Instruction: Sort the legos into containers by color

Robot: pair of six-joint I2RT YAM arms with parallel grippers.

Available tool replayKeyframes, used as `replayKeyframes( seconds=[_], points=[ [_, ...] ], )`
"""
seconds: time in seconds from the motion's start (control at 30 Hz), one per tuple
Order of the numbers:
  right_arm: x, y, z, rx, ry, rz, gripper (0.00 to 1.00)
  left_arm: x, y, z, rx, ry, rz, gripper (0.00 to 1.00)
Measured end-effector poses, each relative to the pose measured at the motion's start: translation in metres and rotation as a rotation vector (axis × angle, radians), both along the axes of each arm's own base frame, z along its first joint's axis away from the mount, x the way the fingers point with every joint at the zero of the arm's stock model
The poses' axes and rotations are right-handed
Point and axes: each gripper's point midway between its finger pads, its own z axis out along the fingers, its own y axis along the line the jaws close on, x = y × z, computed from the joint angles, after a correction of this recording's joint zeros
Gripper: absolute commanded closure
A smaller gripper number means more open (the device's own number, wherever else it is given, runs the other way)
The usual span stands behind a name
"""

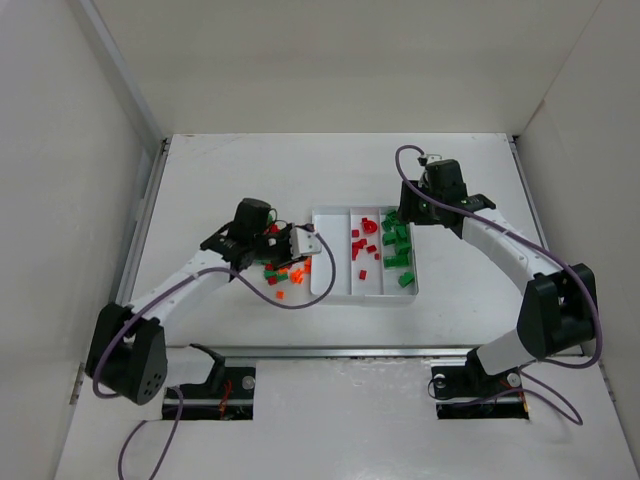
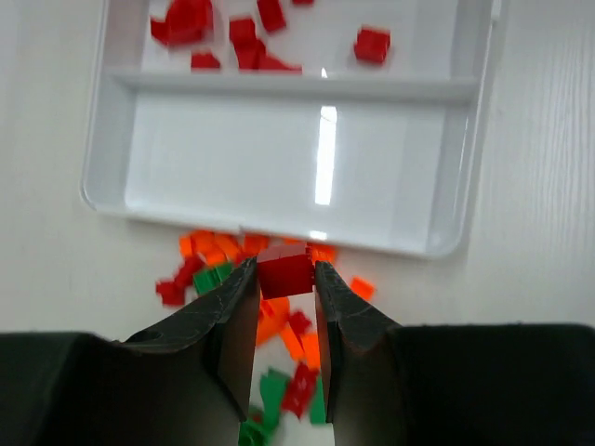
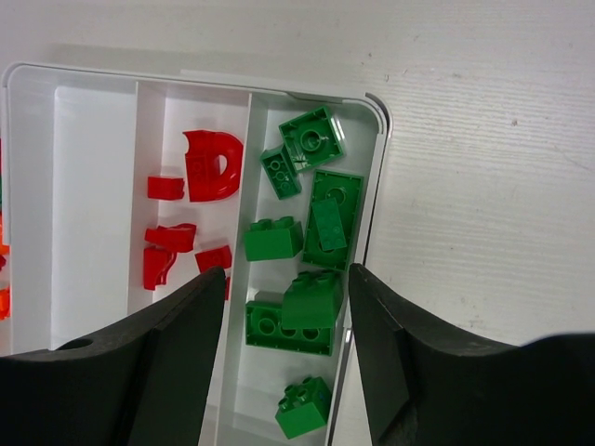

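Beside tray (image 2: 104, 172), left fingers (image 2: 232, 316) tight on squarish red lego (image 2: 284, 275); right fingers (image 3: 177, 348) apart, empty.

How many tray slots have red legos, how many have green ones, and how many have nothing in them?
Slots with red legos: 1, the middle slot
Slots with green legos: 1, the right slot
Slots with nothing: 1, the left slot
Total: 3 slots

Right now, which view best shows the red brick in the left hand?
The left wrist view: the red brick fills the gap between the left hand's fingers. In the top view that hand is small and the brick indiscernible. The right wrist view misses it.
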Motion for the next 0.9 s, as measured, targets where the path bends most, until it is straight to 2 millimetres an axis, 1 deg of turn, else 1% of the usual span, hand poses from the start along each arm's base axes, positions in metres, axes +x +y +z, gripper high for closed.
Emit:
replayKeyframes(
  seconds=[0.1,0.13,0.2,0.23,0.27,0.33,0.4,0.43,0.47,0.53,0.57,0.63,0.67,0.83,0.9],
  points=[
    [0.0,0.0,0.0,-0.001,0.0,0.0,0.39,0.014,-0.036,0.009,-0.046,0.017,-0.064,1.0],
    [0.0,0.0,0.0,-0.002,-0.001,0.0,0.39,0.023,-0.052,0.011,-0.058,0.032,-0.086,1.0],
    [0.001,-0.002,0.0,-0.005,-0.001,-0.002,0.39,0.038,-0.08,0.009,-0.074,0.052,-0.117,1.0],
    [0.001,-0.002,0.0,-0.007,-0.002,0.0,0.39,0.043,-0.094,0.005,-0.078,0.061,-0.133,0.98],
    [0.001,-0.002,0.0,-0.008,-0.004,-0.001,0.39,0.045,-0.106,0.0,-0.079,0.074,-0.149,0.94],
    [0.001,-0.004,0.001,-0.011,-0.007,-0.004,0.39,0.043,-0.123,-0.011,-0.072,0.1,-0.18,0.88],
    [0.0,-0.006,0.003,-0.015,-0.013,-0.011,0.39,0.037,-0.136,-0.022,-0.061,0.126,-0.208,0.75],
    [-0.001,-0.007,0.004,-0.016,-0.017,-0.013,0.39,0.034,-0.14,-0.025,-0.057,0.136,-0.219,0.62],
    [-0.002,-0.009,0.005,-0.018,-0.02,-0.018,0.39,0.031,-0.143,-0.029,-0.052,0.144,-0.229,0.56],
    [-0.004,-0.013,0.008,-0.023,-0.027,-0.026,0.39,0.028,-0.145,-0.033,-0.045,0.162,-0.232,0.48],
    [-0.004,-0.014,0.011,-0.024,-0.034,-0.028,0.39,0.027,-0.145,-0.034,-0.043,0.164,-0.233,0.42],
    [-0.004,-0.015,0.014,-0.024,-0.044,-0.031,0.39,0.026,-0.146,-0.033,-0.043,0.165,-0.235,0.35],
    [-0.004,-0.015,0.016,-0.025,-0.048,-0.032,0.39,0.026,-0.147,-0.033,-0.044,0.163,-0.236,0.33],
    [-0.005,-0.016,0.017,-0.029,-0.05,-0.034,0.39,0.026,-0.152,-0.028,-0.045,0.152,-0.236,0.33],
    [-0.005,-0.016,0.017,-0.028,-0.051,-0.034,0.39,0.027,-0.15,-0.025,-0.038,0.147,-0.218,0.38]
  ],
)
